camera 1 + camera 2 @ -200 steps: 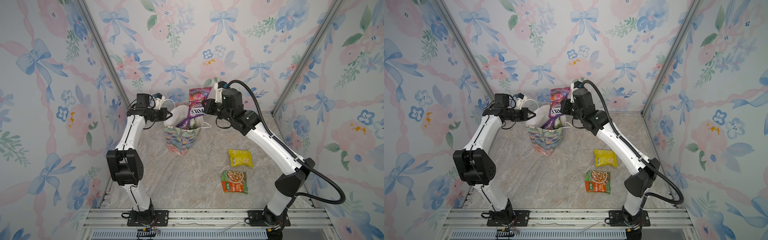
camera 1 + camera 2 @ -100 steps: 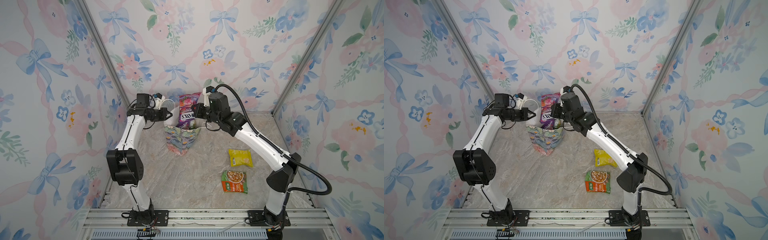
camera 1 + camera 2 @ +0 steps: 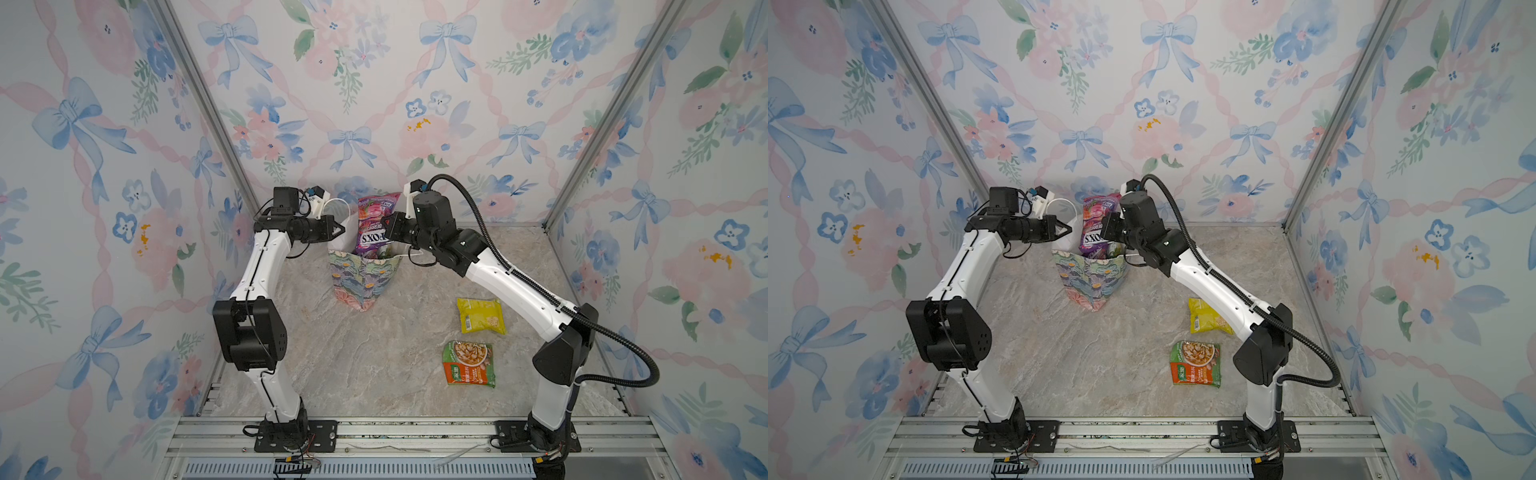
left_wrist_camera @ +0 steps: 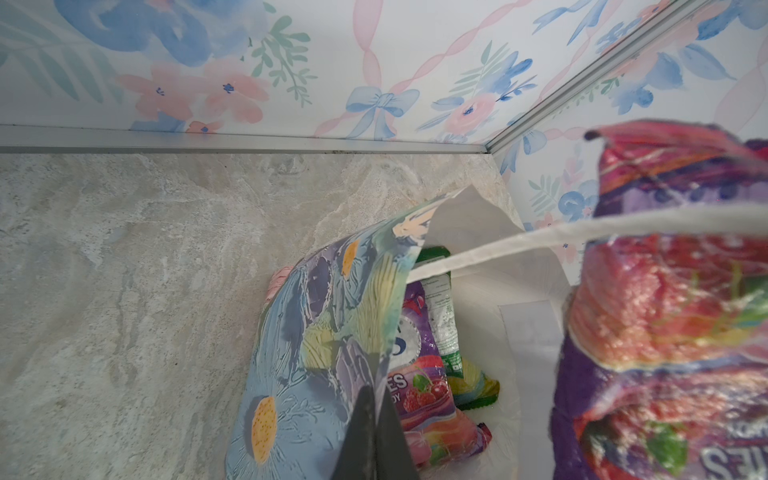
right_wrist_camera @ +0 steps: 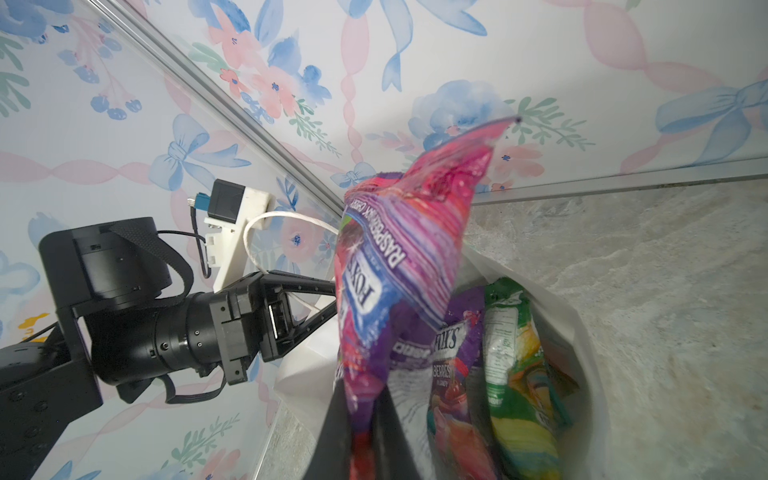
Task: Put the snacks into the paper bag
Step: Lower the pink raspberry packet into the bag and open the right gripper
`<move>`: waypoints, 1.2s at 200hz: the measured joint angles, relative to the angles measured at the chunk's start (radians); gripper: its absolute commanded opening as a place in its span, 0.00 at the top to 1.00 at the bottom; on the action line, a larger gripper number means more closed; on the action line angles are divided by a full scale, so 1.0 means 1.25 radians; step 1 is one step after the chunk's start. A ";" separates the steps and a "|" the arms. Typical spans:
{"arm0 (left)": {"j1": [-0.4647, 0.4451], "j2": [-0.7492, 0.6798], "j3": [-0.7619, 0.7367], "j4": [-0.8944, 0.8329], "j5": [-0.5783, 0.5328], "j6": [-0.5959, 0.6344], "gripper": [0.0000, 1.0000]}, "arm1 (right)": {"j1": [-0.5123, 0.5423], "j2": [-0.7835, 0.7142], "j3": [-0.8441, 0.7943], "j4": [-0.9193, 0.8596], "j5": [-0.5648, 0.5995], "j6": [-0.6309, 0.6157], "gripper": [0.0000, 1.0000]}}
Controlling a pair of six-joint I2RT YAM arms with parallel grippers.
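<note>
The purple FOX'S snack packet point(image 3: 374, 226) point(image 3: 1096, 226) point(image 5: 399, 257) is hanging upright over the mouth of the paper bag point(image 3: 361, 278) point(image 3: 1092, 278) point(image 4: 324, 332), its lower end dipping just inside the rim and its top edge rising well above it. The right fingers point(image 3: 388, 230) point(image 3: 1109, 224) point(image 5: 332, 436) are clamping together on the packet's right side edge, about mid-height, coming in from the 2 o'clock side of the bag. Inside the bag a second purple FOX'S packet point(image 4: 419, 386) point(image 5: 453, 353) and a green pouch point(image 4: 444, 324) point(image 5: 511, 353) are standing side by side against the white lining. The bag itself is standing on the marble surface point(image 3: 374, 353) at about 12 o'clock in both top views, close to the back wall point(image 3: 374, 124). The left fingers point(image 3: 336, 229) point(image 3: 1064, 230) point(image 4: 365, 436) point(image 5: 307, 286) are pinching shut on the bag's wall at its rim, from the 10 o'clock side, and the white cord handle point(image 4: 540, 241) point(image 5: 266, 220) is looping up beside them. Out on the surface, at about 4 o'clock from the bag and well apart from it, a yellow pouch point(image 3: 481, 316) point(image 3: 1206, 318) is lying flat; an orange-green pouch point(image 3: 468, 363) point(image 3: 1195, 363) is lying flat near it at its 6 o'clock, the two not touching.
</note>
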 measured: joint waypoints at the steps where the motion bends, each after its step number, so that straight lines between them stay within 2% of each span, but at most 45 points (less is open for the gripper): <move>1: 0.000 0.000 0.000 0.000 0.000 0.000 1.00 | 0.000 0.000 0.000 0.000 0.000 0.001 1.00; 148: 0.002 0.000 -0.001 0.000 0.000 0.000 1.00 | 0.006 0.051 -0.067 0.070 -0.036 0.098 1.00; 159: 0.002 0.000 -0.001 0.000 0.000 0.000 1.00 | 0.006 0.051 -0.068 0.074 -0.037 0.100 0.86; 175: 0.004 0.000 -0.001 0.000 0.000 0.000 1.00 | 0.006 0.051 -0.068 0.080 -0.039 0.104 0.47; 180: 0.005 0.000 -0.001 0.000 0.000 0.000 1.00 | 0.006 0.051 -0.068 0.080 -0.039 0.103 0.39; 185: 0.005 0.000 -0.001 0.000 0.000 0.000 1.00 | 0.006 0.051 -0.068 0.080 -0.039 0.103 0.34; 211: 0.005 0.000 -0.001 0.000 0.000 0.000 1.00 | 0.006 0.050 -0.068 0.076 -0.025 0.083 0.26; 240: 0.005 0.000 -0.001 0.000 0.000 0.000 1.00 | 0.006 0.039 -0.068 0.071 0.001 0.057 0.25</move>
